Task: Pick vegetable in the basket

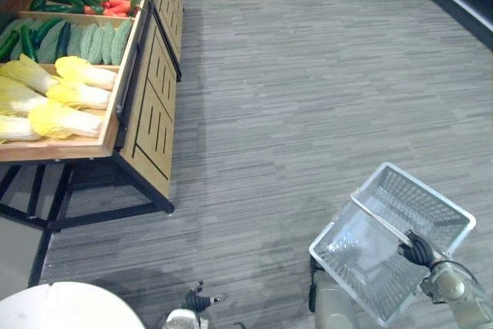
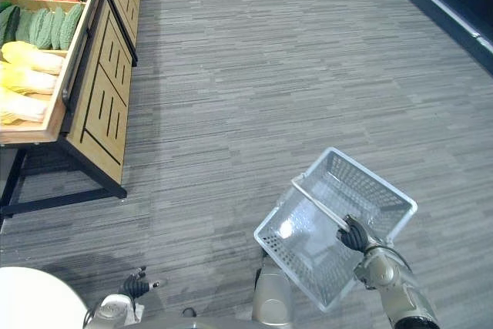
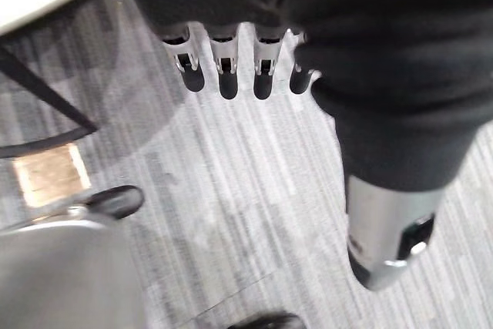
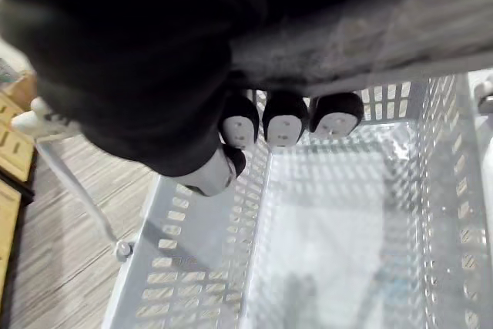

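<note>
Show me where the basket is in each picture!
Left eye view: basket, lower right.
Right eye view: basket, lower middle-right.
Right wrist view: basket hangs beneath the right hand.
Left wrist view: left hand over floor.
Shared landmark: right hand curled round its handle.

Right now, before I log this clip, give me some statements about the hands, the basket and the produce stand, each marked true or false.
1. The right hand is curled round the handle of the basket. True.
2. The basket holds a vegetable. False: it is empty.
3. The left hand grips a carrot. False: its fingers are straight and hold nothing.
4. Pale cabbages lie in the nearest bin of the stand. True.
5. The basket rests on the stand. False: it hangs over the floor, well apart from it.
</note>
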{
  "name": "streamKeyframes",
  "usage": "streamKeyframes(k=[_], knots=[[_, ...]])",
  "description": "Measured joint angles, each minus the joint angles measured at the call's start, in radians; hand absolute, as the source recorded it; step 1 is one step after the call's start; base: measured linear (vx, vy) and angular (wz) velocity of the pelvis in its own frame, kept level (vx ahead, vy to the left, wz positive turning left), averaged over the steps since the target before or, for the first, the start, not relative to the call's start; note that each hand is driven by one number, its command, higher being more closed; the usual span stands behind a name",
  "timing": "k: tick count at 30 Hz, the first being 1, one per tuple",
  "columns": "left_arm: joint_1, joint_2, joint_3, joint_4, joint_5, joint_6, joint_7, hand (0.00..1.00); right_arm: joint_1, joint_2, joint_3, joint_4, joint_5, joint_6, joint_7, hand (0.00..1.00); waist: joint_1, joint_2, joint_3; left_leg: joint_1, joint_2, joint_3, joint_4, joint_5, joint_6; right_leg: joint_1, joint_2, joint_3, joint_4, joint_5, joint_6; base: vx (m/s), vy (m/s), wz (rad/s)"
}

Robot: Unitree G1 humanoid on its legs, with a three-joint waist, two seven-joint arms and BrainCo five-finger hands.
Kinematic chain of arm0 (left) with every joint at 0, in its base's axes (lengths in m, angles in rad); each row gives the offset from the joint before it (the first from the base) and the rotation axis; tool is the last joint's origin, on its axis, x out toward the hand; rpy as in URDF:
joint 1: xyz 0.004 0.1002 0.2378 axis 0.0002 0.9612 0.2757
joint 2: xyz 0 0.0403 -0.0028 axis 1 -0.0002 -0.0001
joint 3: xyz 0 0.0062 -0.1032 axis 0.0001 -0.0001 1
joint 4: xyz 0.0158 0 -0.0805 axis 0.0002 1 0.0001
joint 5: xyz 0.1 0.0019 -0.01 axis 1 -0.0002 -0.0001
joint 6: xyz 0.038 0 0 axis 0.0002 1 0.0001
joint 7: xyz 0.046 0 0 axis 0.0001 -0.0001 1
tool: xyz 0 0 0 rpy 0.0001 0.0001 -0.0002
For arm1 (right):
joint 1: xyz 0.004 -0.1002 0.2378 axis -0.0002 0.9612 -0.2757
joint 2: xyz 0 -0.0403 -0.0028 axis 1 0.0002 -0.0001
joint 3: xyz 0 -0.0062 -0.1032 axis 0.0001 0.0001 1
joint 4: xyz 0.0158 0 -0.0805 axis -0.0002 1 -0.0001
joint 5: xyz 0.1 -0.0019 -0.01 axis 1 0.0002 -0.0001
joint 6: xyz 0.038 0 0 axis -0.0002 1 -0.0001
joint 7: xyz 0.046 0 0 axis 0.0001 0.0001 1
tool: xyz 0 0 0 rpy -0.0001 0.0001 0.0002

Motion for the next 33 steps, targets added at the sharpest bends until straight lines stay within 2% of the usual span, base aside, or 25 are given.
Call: streamKeyframes(k=[2,4,6,8,9,10,13,15,16,17,18,19,20,21,22,23,24,25,26,27,28,30,31,32,33], knots=[[0.002,-0.013,0.009,-0.018,-0.002,-0.007,0.004,0.00,-0.011,-0.004,-0.009,0.020,0.001,0.013,0.001,1.00,0.011,0.053,-0.023,-0.041,0.060,-0.045,0.133,0.032,-0.018,-0.016,0.059,-0.031,0.097,-0.086,-0.056,0.51,-0.348,0.05],[0.002,-0.027,0.010,-0.018,-0.008,-0.008,0.008,0.00,-0.010,-0.009,-0.008,0.020,0.007,0.009,0.004,1.00,0.007,0.047,-0.021,-0.121,0.062,-0.076,0.342,0.116,-0.029,0.024,0.053,-0.061,0.153,-0.159,-0.077,0.49,-0.365,0.25],[0.016,-0.040,0.009,-0.020,-0.009,-0.007,0.008,0.00,0.001,-0.014,0.003,0.020,0.019,0.011,0.003,1.00,0.018,0.033,-0.011,-0.268,0.090,-0.066,0.705,0.300,-0.033,0.122,0.059,-0.086,0.169,-0.235,-0.112,0.53,-0.324,0.28],[0.035,-0.039,0.016,-0.024,-0.014,-0.006,0.008,0.00,-0.001,-0.014,0.018,0.018,0.021,0.011,0.003,1.00,0.047,0.031,-0.008,-0.368,0.101,-0.014,0.940,0.249,0.000,0.204,0.075,-0.084,0.146,-0.273,-0.135,0.48,-0.209,-0.07],[0.045,-0.033,0.024,-0.040,-0.024,-0.005,0.013,0.00,0.000,-0.014,0.028,0.016,0.033,0.010,0.003,1.00,0.065,0.028,-0.004,-0.419,0.088,0.021,1.000,0.215,0.030,0.266,0.077,-0.088,0.117,-0.292,-0.140,0.35,-0.109,-0.05],[0.048,-0.031,0.026,-0.040,-0.029,-0.005,0.014,0.00,-0.001,-0.014,0.031,0.015,0.037,0.010,0.003,1.00,0.070,0.026,-0.002,-0.443,0.078,0.040,1.007,0.205,0.036,0.295,0.077,-0.091,0.100,-0.298,-0.139,0.48,-0.108,0.12],[0.075,-0.032,0.048,-0.042,-0.032,-0.006,0.017,0.00,-0.002,-0.014,0.031,-0.014,0.041,0.008,0.000,1.00,0.093,0.024,-0.001,-0.562,0.022,0.149,0.807,0.177,0.045,0.405,0.074,-0.126,-0.010,-0.295,-0.124,0.37,-0.011,0.18],[0.089,-0.039,0.055,-0.047,-0.029,-0.003,0.016,0.00,-0.017,-0.014,0.030,-0.016,0.041,0.000,-0.009,1.00,0.098,0.026,0.000,-0.574,-0.030,0.183,0.497,0.191,0.039,0.447,0.071,-0.143,-0.069,-0.288,-0.101,0.44,0.074,0.14],[0.101,-0.056,0.081,-0.042,-0.028,-0.002,0.016,0.00,-0.030,-0.014,0.029,-0.016,0.041,-0.004,-0.023,1.00,0.103,0.036,0.006,-0.556,-0.073,0.159,0.183,0.263,0.028,0.486,0.070,-0.149,-0.119,-0.289,-0.086,0.41,0.105,0.05],[0.106,-0.062,0.086,-0.039,-0.027,-0.002,0.016,0.00,-0.036,-0.014,0.029,-0.015,0.041,-0.004,-0.027,1.00,0.107,0.043,0.009,-0.551,-0.082,0.139,0.092,0.289,0.028,0.499,0.072,-0.150,-0.133,-0.290,-0.082,0.58,0.219,-0.13],[0.114,-0.081,0.117,-0.040,-0.027,-0.003,0.016,0.00,-0.050,-0.014,0.034,-0.012,0.041,-0.002,-0.037,1.00,0.126,0.056,0.014,-0.568,-0.073,0.101,-0.016,0.299,0.030,0.531,0.075,-0.140,-0.163,-0.309,-0.054,0.49,0.225,-0.19],[0.119,-0.089,0.133,-0.038,-0.027,-0.003,0.017,0.00,-0.052,-0.014,0.040,-0.010,0.040,-0.002,-0.037,1.00,0.129,0.060,0.013,-0.577,-0.063,0.097,-0.020,0.296,0.030,0.550,0.076,-0.138,-0.173,-0.321,-0.037,0.51,0.246,-0.18],[0.128,-0.096,0.151,-0.034,-0.028,-0.003,0.018,0.00,-0.056,-0.010,0.050,-0.003,0.040,-0.002,-0.037,1.00,0.131,0.067,0.016,-0.577,-0.044,0.123,0.009,0.335,0.030,0.592,0.077,-0.134,-0.180,-0.342,-0.026,0.46,0.220,0.05],[0.127,-0.098,0.163,-0.028,-0.027,-0.003,0.018,0.00,-0.056,-0.003,0.068,0.004,0.040,-0.001,-0.037,1.00,0.132,0.062,0.016,-0.571,-0.051,0.151,0.051,0.394,0.044,0.625,0.059,-0.123,-0.175,-0.354,-0.039,0.55,0.260,0.03],[0.132,-0.095,0.172,-0.029,-0.027,-0.004,0.018,0.00,-0.059,-0.002,0.103,0.004,0.040,-0.002,-0.036,1.00,0.146,0.039,0.010,-0.568,-0.072,0.176,0.086,0.415,0.067,0.610,0.023,-0.082,-0.116,-0.353,-0.040,0.65,0.309,-0.01],[0.129,-0.085,0.182,-0.027,-0.026,-0.001,0.017,0.00,-0.066,-0.001,0.117,0.004,0.039,-0.008,-0.034,1.00,0.154,0.015,0.007,-0.557,-0.112,0.179,0.099,0.412,0.122,0.558,-0.026,-0.044,0.014,-0.348,-0.042,0.53,0.252,0.00],[0.129,-0.073,0.179,-0.023,-0.026,0.001,0.017,0.00,-0.070,0.007,0.118,0.004,0.035,-0.017,-0.033,1.00,0.151,-0.007,0.010,-0.535,-0.144,0.185,0.101,0.388,0.143,0.509,-0.057,-0.020,0.152,-0.333,-0.039,0.58,0.253,0.19],[0.129,-0.062,0.177,-0.014,-0.022,0.002,0.017,0.00,-0.075,0.019,0.118,0.009,0.029,-0.018,-0.030,1.00,0.146,-0.025,0.016,-0.498,-0.171,0.187,0.098,0.360,0.155,0.434,-0.085,0.018,0.337,-0.257,-0.018,0.61,0.242,0.28],[0.135,-0.057,0.170,-0.008,-0.008,0.007,0.016,0.00,-0.081,0.037,0.119,0.025,0.024,-0.017,-0.029,1.00,0.146,-0.037,0.020,-0.444,-0.188,0.188,0.094,0.327,0.165,0.363,-0.099,0.063,0.509,-0.098,0.016,0.73,0.266,0.21],[0.154,-0.054,0.144,-0.010,0.000,0.015,0.015,0.00,-0.079,0.061,0.119,0.038,-0.006,-0.010,-0.040,1.00,0.145,-0.041,0.017,-0.354,-0.195,0.186,0.064,0.298,0.175,0.293,-0.089,0.124,0.682,0.119,0.075,0.59,0.212,0.07],[0.157,-0.049,0.130,-0.010,0.000,0.020,0.018,0.00,-0.088,0.059,0.110,0.036,-0.010,-0.012,-0.044,1.00,0.140,-0.042,0.017,-0.318,-0.199,0.176,0.061,0.276,0.183,0.258,-0.080,0.141,0.770,0.133,0.083,0.58,0.190,0.25],[0.144,-0.015,0.073,-0.016,0.002,0.025,0.017,0.00,-0.076,0.065,0.107,0.029,-0.002,-0.026,-0.045,1.00,0.113,-0.039,0.016,-0.178,-0.203,0.106,0.034,0.218,0.196,0.137,-0.028,0.117,0.951,-0.028,-0.026,0.59,0.137,0.60],[0.136,-0.010,0.063,-0.019,0.002,0.024,0.017,0.00,-0.063,0.074,0.106,0.025,-0.001,-0.026,-0.045,1.00,0.107,-0.036,0.014,-0.151,-0.202,0.079,0.024,0.209,0.195,0.110,-0.017,0.098,0.947,-0.068,-0.043,0.61,0.043,1.07],[0.112,-0.001,0.054,-0.023,0.000,0.019,0.016,0.00,-0.039,0.090,0.107,0.011,-0.001,-0.027,-0.042,1.00,0.088,-0.035,0.012,-0.108,-0.203,0.026,0.015,0.194,0.196,0.067,-0.009,0.062,0.881,-0.152,-0.061,0.62,-0.024,1.39],[0.103,-0.005,0.047,-0.047,-0.001,0.018,0.014,0.00,-0.023,0.101,0.107,0.011,-0.001,-0.024,-0.037,1.00,0.063,-0.038,0.010,-0.076,-0.204,-0.017,0.013,0.184,0.193,0.034,-0.005,0.047,0.737,-0.202,-0.065,0.61,-0.051,1.42]])
